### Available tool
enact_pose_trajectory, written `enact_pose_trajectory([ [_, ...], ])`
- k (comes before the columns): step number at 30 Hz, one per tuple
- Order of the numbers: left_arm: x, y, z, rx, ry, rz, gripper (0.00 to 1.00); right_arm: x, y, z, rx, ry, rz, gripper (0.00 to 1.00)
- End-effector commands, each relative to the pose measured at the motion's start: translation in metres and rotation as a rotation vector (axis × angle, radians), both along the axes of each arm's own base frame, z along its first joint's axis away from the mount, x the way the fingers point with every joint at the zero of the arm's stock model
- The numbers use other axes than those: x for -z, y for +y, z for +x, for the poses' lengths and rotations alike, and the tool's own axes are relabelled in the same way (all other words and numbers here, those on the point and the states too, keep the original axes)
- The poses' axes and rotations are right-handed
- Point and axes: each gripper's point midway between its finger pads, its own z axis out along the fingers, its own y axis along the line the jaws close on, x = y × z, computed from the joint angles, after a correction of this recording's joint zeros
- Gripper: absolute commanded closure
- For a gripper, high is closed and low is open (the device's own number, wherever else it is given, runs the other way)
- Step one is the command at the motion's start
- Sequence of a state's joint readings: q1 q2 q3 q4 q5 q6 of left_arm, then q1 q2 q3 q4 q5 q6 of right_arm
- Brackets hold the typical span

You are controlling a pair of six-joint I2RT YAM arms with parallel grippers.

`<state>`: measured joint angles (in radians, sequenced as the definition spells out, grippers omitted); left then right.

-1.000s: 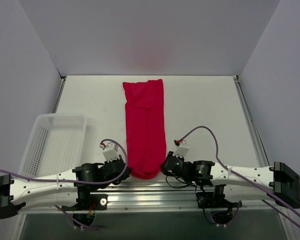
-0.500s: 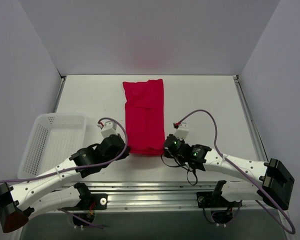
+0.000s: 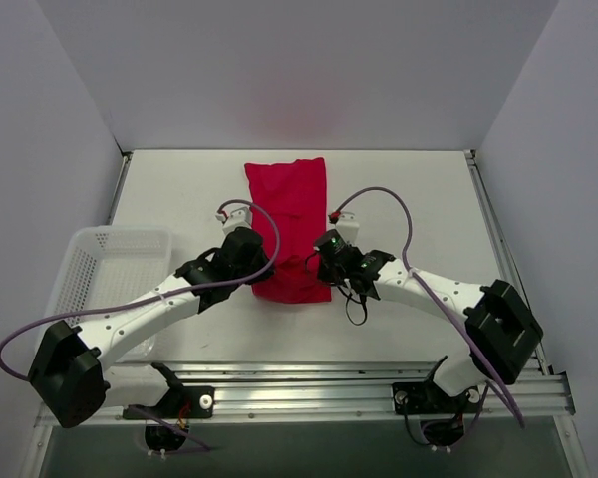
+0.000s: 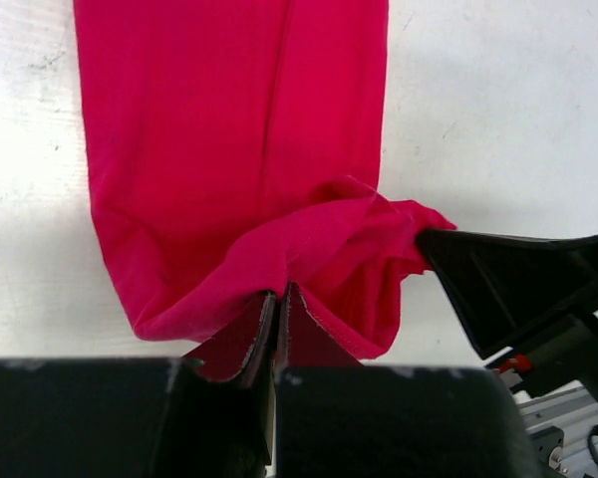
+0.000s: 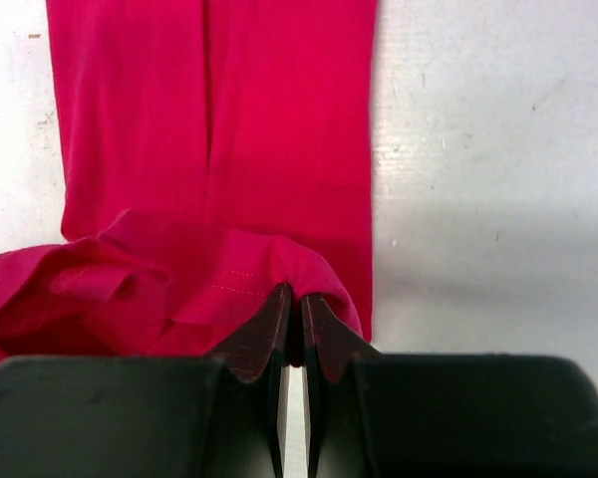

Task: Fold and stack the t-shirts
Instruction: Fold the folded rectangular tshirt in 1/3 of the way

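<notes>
Where a second ago both arms lay back by the near rail point(image 3: 309, 383), I now log them swung forward. The hem they carried has come along, so the red strip reads shorter and its near edge is now a fold.

- Left gripper point(image 3: 262, 267): over the middle of the shirt point(image 3: 291, 199), at its left side. The jaws are clamped tight on a pinch of hem, and cloth bunches up from the tips.
- Right gripper point(image 3: 317, 267): level with the left one, at the right side. The jaws are likewise closed on the hem, with wrinkled cloth humped to its left.
- Shirt: a long narrow strip, lying lengthwise down the centre of the table point(image 3: 419, 209). Its far end lies near the back edge. The lifted hem hangs slack between the two grips, above the flat layer.
- Margins: bare white table on both sides of the strip and on the near side of the fold.
- Basket point(image 3: 100, 269): at the left edge, well apart from the shirt.
</notes>
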<state>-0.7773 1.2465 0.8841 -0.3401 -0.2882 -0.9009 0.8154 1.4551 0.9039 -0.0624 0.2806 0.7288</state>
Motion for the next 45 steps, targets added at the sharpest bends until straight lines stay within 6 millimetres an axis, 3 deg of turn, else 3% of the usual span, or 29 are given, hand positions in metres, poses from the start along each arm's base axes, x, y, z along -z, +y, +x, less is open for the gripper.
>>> enact_pose_trajectory([
  [1, -0.041, -0.015, 0.029, 0.013, -0.102, -0.087, 0.98, -0.012, 0.012, 0.018, -0.035, -0.026, 0.006, 1.0],
  [12, -0.029, 0.009, 0.086, -0.038, -0.07, -0.076, 0.98, -0.011, 0.016, 0.071, -0.02, -0.012, -0.045, 1.0],
  [17, -0.024, 0.015, 0.113, -0.04, -0.063, -0.098, 0.98, 0.0, 0.015, 0.098, -0.007, 0.018, -0.066, 1.0],
  [22, 0.002, 0.022, 0.155, -0.035, -0.016, -0.102, 0.98, 0.015, 0.016, 0.135, 0.018, 0.053, -0.071, 1.0],
  [24, 0.011, 0.013, 0.176, 0.011, -0.009, -0.121, 0.98, 0.02, 0.016, 0.146, 0.022, 0.065, -0.072, 1.0],
  [25, 0.015, 0.016, 0.188, 0.018, -0.006, -0.125, 0.98, 0.036, 0.016, 0.151, 0.027, 0.092, -0.086, 1.0],
  [26, 0.019, 0.014, 0.198, 0.043, -0.009, -0.115, 0.98, 0.03, 0.016, 0.166, 0.046, 0.083, -0.066, 1.0],
  [27, 0.028, 0.006, 0.217, 0.072, 0.0, -0.121, 0.92, 0.034, 0.019, 0.172, 0.039, 0.092, -0.043, 1.0],
  [28, 0.037, 0.011, 0.228, 0.066, 0.018, -0.113, 0.77, 0.054, 0.017, 0.178, 0.049, 0.129, -0.05, 1.0],
  [29, 0.045, 0.011, 0.237, 0.075, 0.028, -0.111, 0.58, 0.046, 0.013, 0.194, 0.084, 0.128, -0.03, 0.93],
  [30, 0.072, 0.01, 0.244, 0.078, 0.07, -0.111, 0.34, 0.049, 0.012, 0.2, 0.093, 0.134, -0.024, 0.79],
  [31, 0.067, 0.006, 0.257, 0.094, 0.052, -0.138, 0.06, 0.059, 0.013, 0.204, 0.095, 0.15, -0.022, 0.54],
  [32, 0.084, 0.011, 0.264, 0.092, 0.078, -0.147, 0.06, 0.051, 0.012, 0.213, 0.118, 0.138, -0.012, 0.13],
  [33, 0.083, 0.013, 0.268, 0.092, 0.081, -0.164, 0.06, 0.051, 0.01, 0.216, 0.124, 0.135, -0.014, 0.01],
  [35, 0.079, 0.023, 0.274, 0.07, 0.076, -0.187, 0.06, 0.043, 0.008, 0.222, 0.137, 0.11, -0.017, 0.0],
  [36, 0.065, 0.026, 0.275, 0.065, 0.046, -0.193, 0.06, 0.038, 0.004, 0.223, 0.145, 0.105, -0.024, 0.0],
  [38, 0.058, 0.039, 0.273, 0.031, 0.021, -0.174, 0.06, 0.022, -0.002, 0.225, 0.156, 0.076, -0.023, 0.0],
  [39, 0.035, 0.047, 0.274, 0.019, -0.02, -0.178, 0.06, 0.017, -0.005, 0.225, 0.165, 0.066, -0.024, 0.0],
  [41, 0.021, 0.058, 0.27, 0.003, -0.044, -0.172, 0.06, -0.001, -0.01, 0.222, 0.173, 0.035, -0.016, 0.0],
  [42, -0.001, 0.065, 0.269, -0.003, -0.083, -0.177, 0.06, -0.006, -0.011, 0.219, 0.176, 0.027, -0.014, 0.0],
  [44, -0.016, 0.071, 0.261, -0.005, -0.103, -0.159, 0.06, -0.019, -0.015, 0.207, 0.183, 0.007, -0.011, 0.0],
  [45, -0.033, 0.076, 0.255, -0.017, -0.131, -0.146, 0.06, -0.022, -0.018, 0.201, 0.19, 0.001, -0.019, 0.0],
])
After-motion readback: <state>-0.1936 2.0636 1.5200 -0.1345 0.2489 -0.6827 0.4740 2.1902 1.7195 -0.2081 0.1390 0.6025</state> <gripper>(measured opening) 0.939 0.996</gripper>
